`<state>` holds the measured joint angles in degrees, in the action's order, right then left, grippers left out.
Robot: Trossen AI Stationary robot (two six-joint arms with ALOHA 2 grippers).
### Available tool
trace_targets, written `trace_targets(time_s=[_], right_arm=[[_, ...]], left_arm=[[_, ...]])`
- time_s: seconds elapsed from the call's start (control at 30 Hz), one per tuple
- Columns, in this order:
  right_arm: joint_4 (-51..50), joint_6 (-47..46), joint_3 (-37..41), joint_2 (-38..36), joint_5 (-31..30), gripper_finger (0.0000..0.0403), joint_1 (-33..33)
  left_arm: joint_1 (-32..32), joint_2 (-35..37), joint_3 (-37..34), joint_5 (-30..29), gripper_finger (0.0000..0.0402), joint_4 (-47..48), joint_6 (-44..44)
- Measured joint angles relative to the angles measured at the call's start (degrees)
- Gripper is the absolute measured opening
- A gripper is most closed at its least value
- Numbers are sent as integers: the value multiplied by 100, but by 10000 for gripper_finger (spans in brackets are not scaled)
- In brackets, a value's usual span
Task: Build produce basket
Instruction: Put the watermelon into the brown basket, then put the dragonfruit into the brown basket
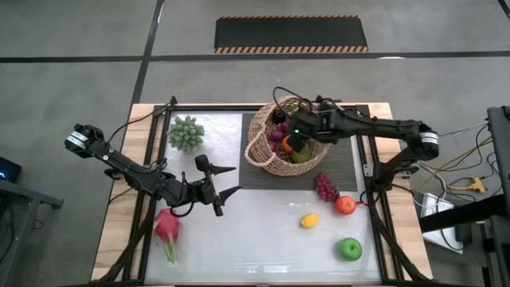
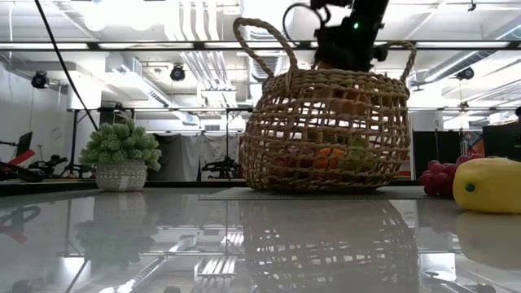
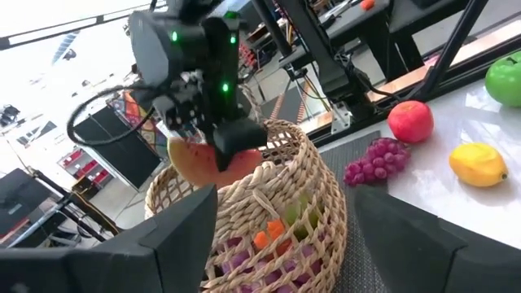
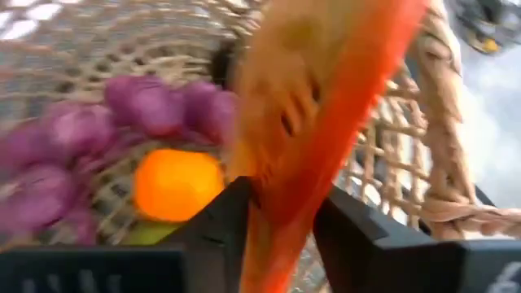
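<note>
- Your right gripper hangs just over the mouth of the basket, its two dark fingers on either side of an orange-red, wedge-shaped toy slice, probably the watermelon; the jaws look to be easing apart, so I cannot tell whether they grip it or have let go. Your left gripper waits with its fingers spread and empty, over the table left of centre.
- The round tan woven wicker basket with loop handles stands on a dark mat at the far middle of the table, within the right arm's reach.
- A potted green plant sits far left, clear of the work.
- A pink dragon fruit lies near left, close to your left arm, so it is likely that arm's pick.
- Inside the basket you already have a purple grape bunch and an orange, lying low enough to leave room for the slice.
- Still outside, right of centre: a red grape bunch, a red tomato, a green apple and a yellow lemon.
</note>
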<state>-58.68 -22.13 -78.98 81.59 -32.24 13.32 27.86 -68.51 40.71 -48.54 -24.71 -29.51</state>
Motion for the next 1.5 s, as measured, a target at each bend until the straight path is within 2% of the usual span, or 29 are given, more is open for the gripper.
trace_targets(time_s=[0.13,0.3,0.53,0.8,1.17,1.3,1.5], right_arm=[[-374,-253,-261,369,-504,167,205],[-694,-280,-745,632,-470,197,268],[-792,-280,-1145,479,116,196,-181],[-599,-357,-1161,45,71,192,-1025],[-103,-255,-1027,-58,-15,191,-2369],[445,113,-608,-155,-563,191,-3229],[2176,1357,401,-370,-676,192,-4234]], left_arm=[[0,2,-2,-58,270,-2,-97],[-7,4,-4,-147,270,0,-118],[-7,-2,-7,-148,270,-6,-90],[-9,-7,-9,-145,270,-13,67],[-4,-9,-9,-143,270,-28,492],[25,-11,-9,-143,270,-23,1404],[461,-431,-15,51,270,306,4196]])
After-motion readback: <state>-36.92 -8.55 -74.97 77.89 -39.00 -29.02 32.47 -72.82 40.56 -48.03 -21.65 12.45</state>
